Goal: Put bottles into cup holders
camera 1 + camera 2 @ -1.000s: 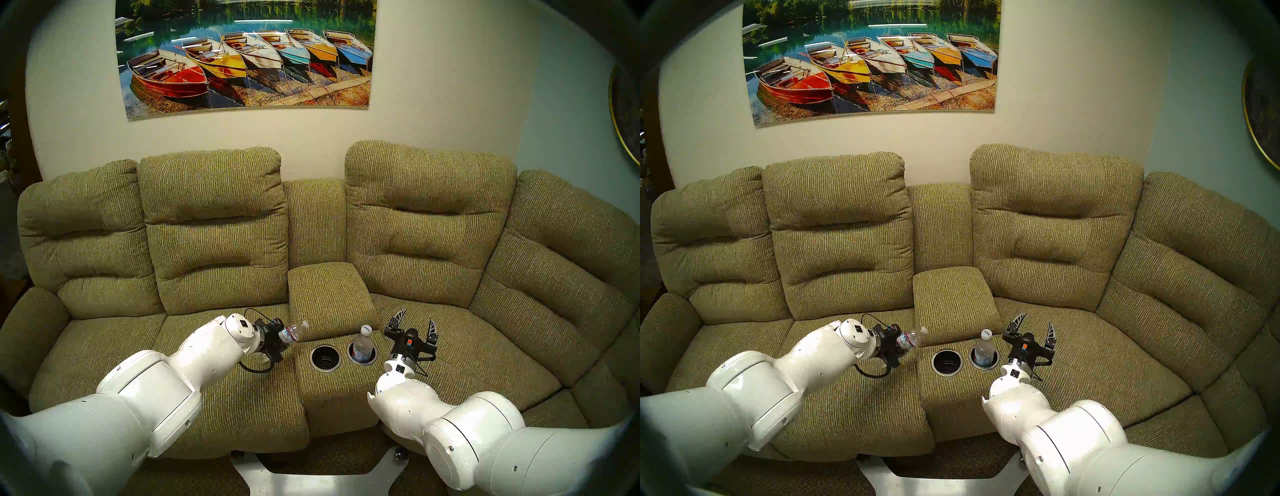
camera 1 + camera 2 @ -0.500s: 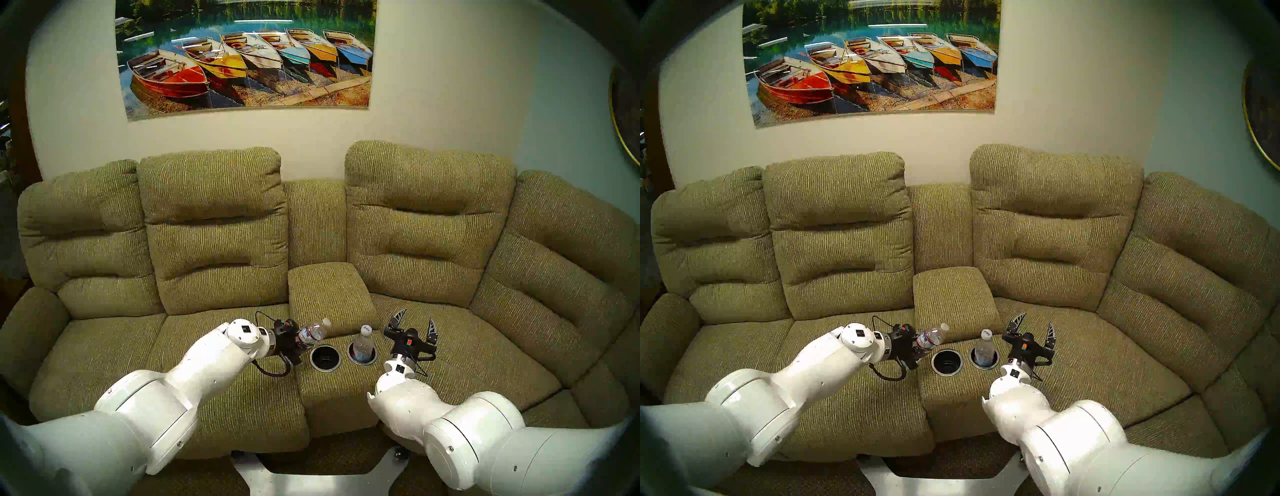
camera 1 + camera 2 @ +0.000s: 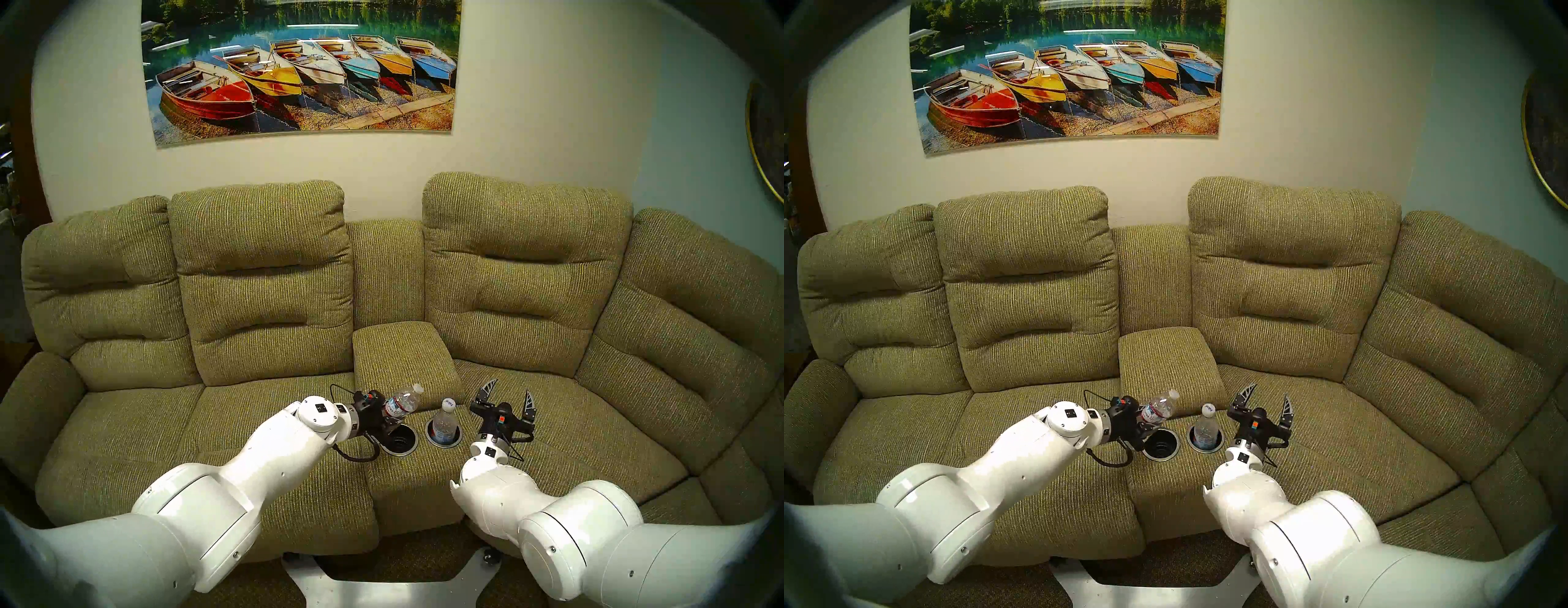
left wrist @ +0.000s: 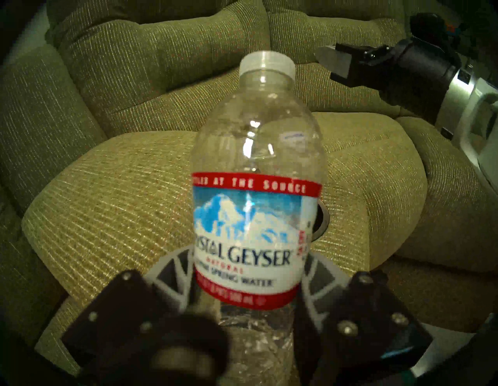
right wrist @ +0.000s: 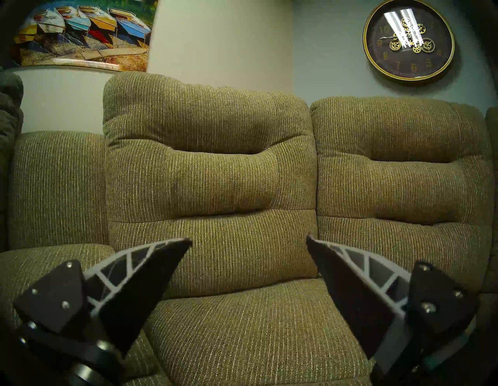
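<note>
A clear bottle with a red-white-blue label (image 3: 403,401) (image 3: 1159,408) (image 4: 249,223) hangs tilted, its white cap pointing up and to the right. My left gripper (image 3: 385,418) (image 3: 1143,424) (image 4: 248,272) is shut on its lower body. It hovers over the back edge of the left cup holder (image 3: 403,452) (image 3: 1160,457), a silver-rimmed black well. A second bottle with a pale label (image 3: 444,420) (image 3: 1204,426) stands upright in the right cup holder (image 3: 443,444) (image 3: 1205,448). My right gripper (image 3: 509,388) (image 3: 1269,391) (image 5: 248,240) is open and holds nothing, just right of that bottle.
Both cup holders sit in the olive sofa's centre console, with its padded armrest lid (image 3: 403,356) right behind them. Seat cushions lie to either side. A boat picture (image 3: 301,72) and a wall clock (image 5: 408,40) hang on the walls.
My left arm has carried the bottle rightward, from over the left seat cushion to above the left cup holder. The right arm and the standing bottle have not moved.
</note>
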Robot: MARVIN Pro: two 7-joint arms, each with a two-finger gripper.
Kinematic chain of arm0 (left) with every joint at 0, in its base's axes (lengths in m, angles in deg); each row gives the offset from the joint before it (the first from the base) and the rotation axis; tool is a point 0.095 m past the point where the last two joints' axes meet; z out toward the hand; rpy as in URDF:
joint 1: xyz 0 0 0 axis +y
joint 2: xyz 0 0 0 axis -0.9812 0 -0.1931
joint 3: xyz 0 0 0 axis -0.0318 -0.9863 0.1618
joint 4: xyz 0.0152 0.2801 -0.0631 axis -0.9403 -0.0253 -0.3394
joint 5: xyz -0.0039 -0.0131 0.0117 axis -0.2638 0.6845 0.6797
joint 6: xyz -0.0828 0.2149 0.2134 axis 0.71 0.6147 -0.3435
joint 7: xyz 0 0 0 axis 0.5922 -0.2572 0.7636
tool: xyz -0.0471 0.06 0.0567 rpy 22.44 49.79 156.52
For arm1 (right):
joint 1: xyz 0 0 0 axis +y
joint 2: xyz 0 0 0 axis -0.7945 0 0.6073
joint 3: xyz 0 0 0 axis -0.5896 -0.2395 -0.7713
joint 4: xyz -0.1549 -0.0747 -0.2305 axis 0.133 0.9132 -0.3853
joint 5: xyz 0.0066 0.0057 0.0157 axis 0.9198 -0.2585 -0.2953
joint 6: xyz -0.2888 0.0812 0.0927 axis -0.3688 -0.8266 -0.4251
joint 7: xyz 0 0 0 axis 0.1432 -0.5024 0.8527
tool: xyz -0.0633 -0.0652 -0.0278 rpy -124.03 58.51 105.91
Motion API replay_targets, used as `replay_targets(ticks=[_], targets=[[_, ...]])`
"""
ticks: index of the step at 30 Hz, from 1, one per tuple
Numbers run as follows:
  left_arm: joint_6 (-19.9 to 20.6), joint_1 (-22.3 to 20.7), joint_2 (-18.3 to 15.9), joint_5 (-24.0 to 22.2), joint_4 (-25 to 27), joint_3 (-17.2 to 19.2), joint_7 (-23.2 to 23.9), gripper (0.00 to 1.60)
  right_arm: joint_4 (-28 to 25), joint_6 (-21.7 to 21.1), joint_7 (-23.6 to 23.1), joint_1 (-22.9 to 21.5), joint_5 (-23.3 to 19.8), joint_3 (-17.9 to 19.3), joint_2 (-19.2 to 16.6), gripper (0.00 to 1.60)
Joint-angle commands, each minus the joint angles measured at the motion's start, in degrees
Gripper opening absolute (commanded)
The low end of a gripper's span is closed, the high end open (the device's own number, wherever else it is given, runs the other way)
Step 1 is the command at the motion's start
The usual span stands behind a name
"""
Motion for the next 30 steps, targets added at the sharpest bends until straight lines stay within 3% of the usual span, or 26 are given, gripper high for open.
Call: replay_targets(ticks=[1,5,13,20,24,27,30], targets=[[1.67,-2.99,5.56,0.80,-3.39,-0.74,-3.47,0.21,-0.41,0.29,-0.17,-0.44,-0.18,0.18,-0.03,1.60],[2.61,-3.94,6.93,0.93,-6.17,-0.92,-4.95,0.33,-0.42,0.29,-0.37,-0.44,-0.26,0.30,-0.03,1.60],[4.29,-5.76,9.03,1.51,-10.47,-1.15,-7.19,0.25,-0.45,0.29,-0.74,-0.45,-0.40,0.54,-0.02,1.60],[3.66,-5.57,10.48,1.76,-13.21,-1.03,-10.13,0.31,-0.44,0.29,-1.08,-0.45,-0.53,0.73,-0.02,1.60],[2.01,-5.18,10.63,1.51,-14.01,-0.57,-11.65,0.56,-0.42,0.29,-1.22,-0.44,-0.58,0.83,-0.02,1.60],[-0.05,-4.84,10.86,0.99,-13.92,0.21,-12.69,0.34,-0.41,0.29,-1.33,-0.44,-0.62,0.89,-0.02,1.60],[-2.58,-4.28,11.22,0.95,-13.56,0.47,-13.96,0.23,-0.39,0.29,-1.45,-0.44,-0.66,0.96,-0.01,1.60]])
